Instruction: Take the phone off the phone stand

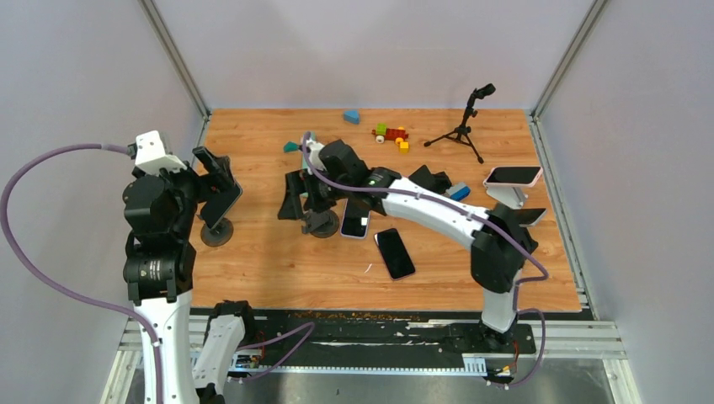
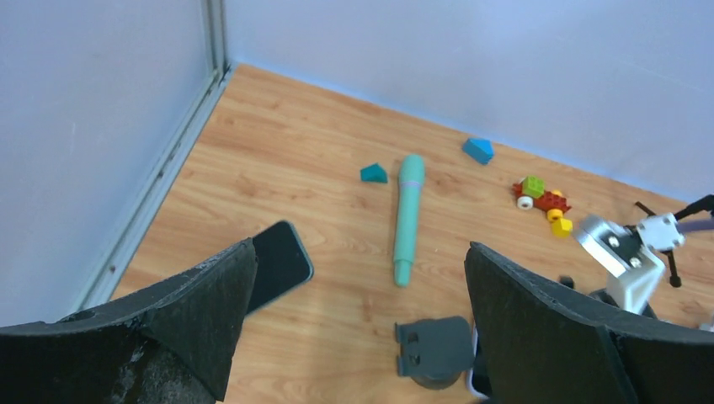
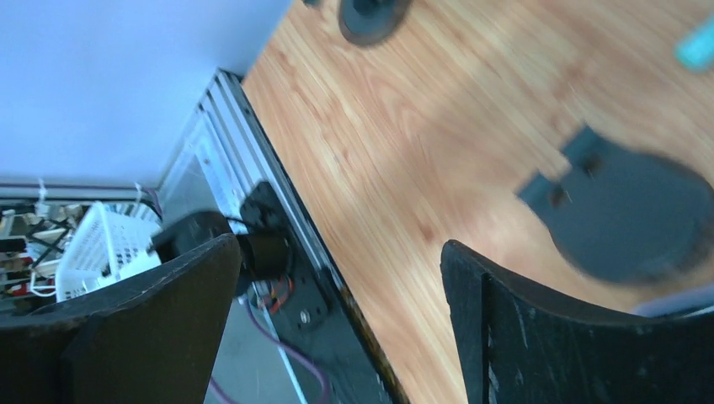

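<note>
A dark phone (image 1: pixel 222 202) leans on a black stand (image 1: pixel 216 233) at the left. In the left wrist view it (image 2: pixel 279 264) peeks out beside my left finger. My left gripper (image 1: pixel 212 171) (image 2: pixel 358 311) is open, well above this phone, not touching it. My right gripper (image 1: pixel 301 200) (image 3: pixel 341 311) is open and empty over a bare grey stand (image 1: pixel 320 223) (image 3: pixel 627 215) (image 2: pixel 434 349) mid-table. A white-edged phone (image 1: pixel 355 217) lies flat beside that stand. A pink phone (image 1: pixel 512 176) rests on a white stand (image 1: pixel 509 195) at the right.
A black phone (image 1: pixel 394 252) lies flat near the middle front. Another phone (image 1: pixel 530 216) leans on a stand at the right edge. A teal pen (image 2: pixel 408 219), teal blocks (image 1: pixel 351 116), a toy brick car (image 1: pixel 391 135) and a small tripod (image 1: pixel 465 126) stand at the back.
</note>
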`<state>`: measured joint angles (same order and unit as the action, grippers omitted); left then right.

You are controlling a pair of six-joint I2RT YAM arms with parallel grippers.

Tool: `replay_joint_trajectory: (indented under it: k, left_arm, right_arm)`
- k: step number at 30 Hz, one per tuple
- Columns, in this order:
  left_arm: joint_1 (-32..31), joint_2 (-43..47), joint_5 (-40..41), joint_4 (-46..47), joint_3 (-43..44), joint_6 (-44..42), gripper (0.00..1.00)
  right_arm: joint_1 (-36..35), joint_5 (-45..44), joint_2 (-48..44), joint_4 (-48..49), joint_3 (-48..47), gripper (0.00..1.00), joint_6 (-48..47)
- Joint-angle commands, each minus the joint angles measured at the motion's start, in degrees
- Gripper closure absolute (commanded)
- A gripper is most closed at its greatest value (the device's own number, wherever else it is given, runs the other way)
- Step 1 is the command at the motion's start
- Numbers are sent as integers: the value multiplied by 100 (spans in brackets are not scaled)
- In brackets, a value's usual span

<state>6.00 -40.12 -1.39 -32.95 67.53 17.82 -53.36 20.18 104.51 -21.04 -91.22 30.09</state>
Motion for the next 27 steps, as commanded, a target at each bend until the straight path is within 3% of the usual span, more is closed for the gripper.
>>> replay_joint_trajectory:
  k: [1,6,17,27]
  left_arm:
    - [-34,-5,807,-1046,188,267,0]
    - [-90,226,1478,-1229,152,229,0]
    - [-159,317,1485,-1142,43,160,0]
    - [-179,339,1595,-1232,122,-59,0]
  right_arm:
    - [-94,346,1022,1213,-1128,11,334]
    - [-156,423,2019,1560,-2196,12,695]
    - [-183,-234,3064,3299,-2557,17,1911]
    - [-367,-553,3934,3451,-3612,30,2175]
